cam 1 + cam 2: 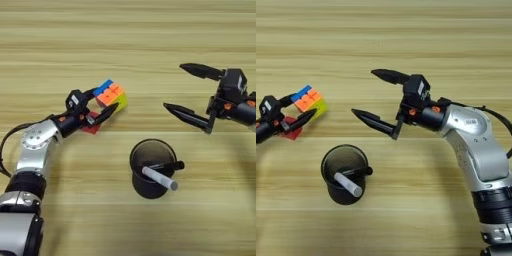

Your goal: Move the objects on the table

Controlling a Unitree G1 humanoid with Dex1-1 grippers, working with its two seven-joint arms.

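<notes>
Pen (160, 178) first, lowest in the frame: the pale grey pen leans in the black cup (142, 187) at lower centre, next to a black marker (167, 165), its tip poking over the rim.

Above and left of the cup, I have the left gripper (105, 102) at centre left with its two black fingers either side of the puzzle cube (110, 94). The cube looks held, slightly tilted. The red cube (91, 129) lies just beneath the gripper, partly hidden by the lower finger, touching or nearly touching it; I cannot tell which.

At centre right, the right gripper (373, 97) is spread wide and holds nothing, fingers pointing left toward the puzzle cube, well apart from it.

Procedure, as I judge it: confirm both fingers bear on opposite faces of the puzzle cube before moving. Lift clear so the lower finger does not drag the red cube. Travel away from the cup to avoid tipping it.

Clearance: the table (128, 35) is bare wood across the whole upper frame, and also between the two grippers. Only the cup crowds the lower centre.
</notes>
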